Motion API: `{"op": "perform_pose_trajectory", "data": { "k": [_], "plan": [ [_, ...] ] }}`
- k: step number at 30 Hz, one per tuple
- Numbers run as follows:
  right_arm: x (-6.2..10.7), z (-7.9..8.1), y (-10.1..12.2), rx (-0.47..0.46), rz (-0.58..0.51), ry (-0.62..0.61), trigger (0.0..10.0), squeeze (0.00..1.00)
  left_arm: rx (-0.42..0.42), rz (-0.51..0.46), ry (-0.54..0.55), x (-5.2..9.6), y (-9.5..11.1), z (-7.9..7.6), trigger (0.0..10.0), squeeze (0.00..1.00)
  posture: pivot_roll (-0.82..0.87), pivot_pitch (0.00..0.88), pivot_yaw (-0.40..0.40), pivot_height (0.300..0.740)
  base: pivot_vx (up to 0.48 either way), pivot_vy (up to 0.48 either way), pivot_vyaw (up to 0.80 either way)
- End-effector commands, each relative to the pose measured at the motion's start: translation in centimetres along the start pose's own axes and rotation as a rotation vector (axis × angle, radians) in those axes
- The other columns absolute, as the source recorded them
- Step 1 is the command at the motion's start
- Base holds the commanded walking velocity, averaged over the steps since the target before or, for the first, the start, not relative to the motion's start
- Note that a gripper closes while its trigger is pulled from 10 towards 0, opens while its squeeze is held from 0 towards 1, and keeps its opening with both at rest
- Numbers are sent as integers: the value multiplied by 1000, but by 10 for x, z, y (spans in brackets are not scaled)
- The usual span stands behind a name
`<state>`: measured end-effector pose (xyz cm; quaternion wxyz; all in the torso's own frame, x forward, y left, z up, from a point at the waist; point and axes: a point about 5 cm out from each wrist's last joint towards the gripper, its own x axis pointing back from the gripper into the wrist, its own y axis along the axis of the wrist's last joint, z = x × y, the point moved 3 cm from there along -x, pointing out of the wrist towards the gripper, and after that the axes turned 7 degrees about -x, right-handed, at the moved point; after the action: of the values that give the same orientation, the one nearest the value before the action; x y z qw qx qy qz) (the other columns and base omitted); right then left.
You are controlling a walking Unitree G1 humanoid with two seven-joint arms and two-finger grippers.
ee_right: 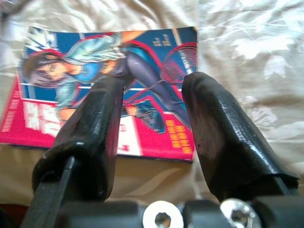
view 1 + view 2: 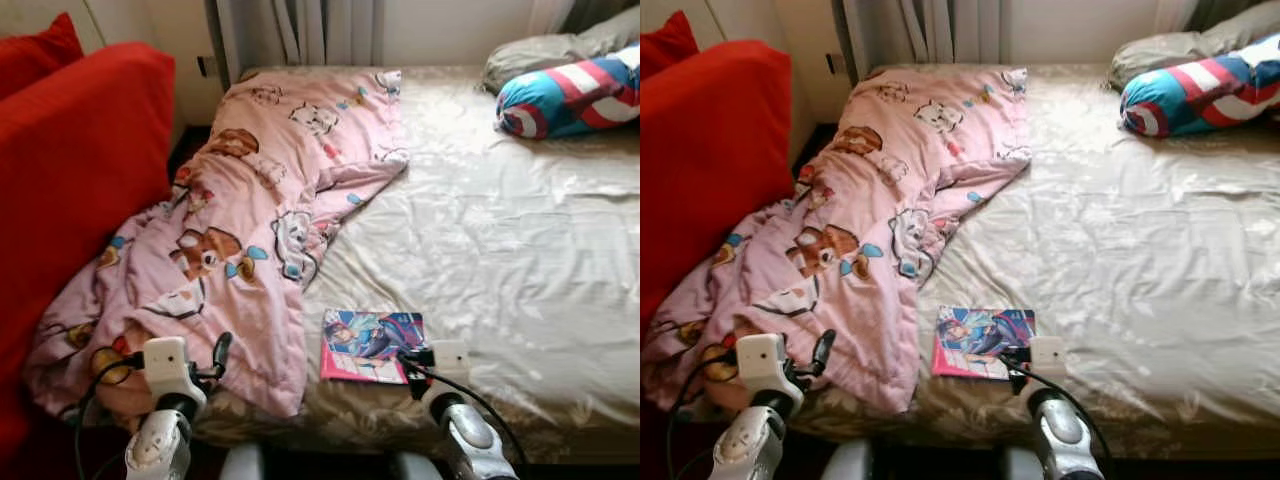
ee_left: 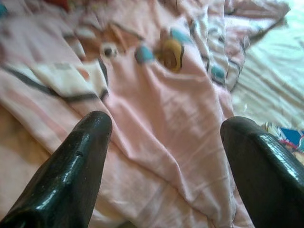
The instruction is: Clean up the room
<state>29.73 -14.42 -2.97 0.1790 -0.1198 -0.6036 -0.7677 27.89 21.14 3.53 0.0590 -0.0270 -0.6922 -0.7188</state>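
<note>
Right hand (image 1: 154, 95) hovered over magazine (image 2: 372, 346) at bed's (image 2: 500, 250) near edge, fingers spread, nothing pinched. Left hand (image 3: 164, 142) spread above pink blanket (image 2: 240, 230), at magazine's 9 o'clock.

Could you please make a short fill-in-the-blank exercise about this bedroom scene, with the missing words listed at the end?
1. The pink blanket with cartoon animals lies on the bed's ____ side, next to the red sofa.
2. The right gripper hovers over a ____ lying on the beige sheet.
3. The left gripper has its fingers ____ above the blanket.
4. The striped pillow with a star rests at the bed's far ____ corner.

Missing words: left; book; open; right
</note>
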Motion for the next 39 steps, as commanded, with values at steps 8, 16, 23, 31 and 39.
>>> {"op": "perform_pose_trajectory", "data": {
  "k": [8,16,23,31,39],
  "plan": [
    [0,4,-6,124,45,22,10000,0,-11,31,33,14,-7,12,10000,0,26,179,-2,617,0,0,0],
    [0,-8,-2,408,70,1,10000,0,-15,33,45,22,-6,15,10000,0,41,243,-8,617,0,0,0],
    [-1,-21,9,368,33,-74,10000,0,-24,41,76,37,-4,22,10000,0,58,336,-31,617,0,0,0],
    [-2,-22,6,-150,2,-152,10000,0,-34,60,101,50,-6,29,10000,0,81,364,-33,617,0,0,0],
    [-9,-1,18,-439,-93,-51,10000,0,-58,85,111,61,-4,36,10000,0,126,388,-12,617,0,0,0]
  ]
}}
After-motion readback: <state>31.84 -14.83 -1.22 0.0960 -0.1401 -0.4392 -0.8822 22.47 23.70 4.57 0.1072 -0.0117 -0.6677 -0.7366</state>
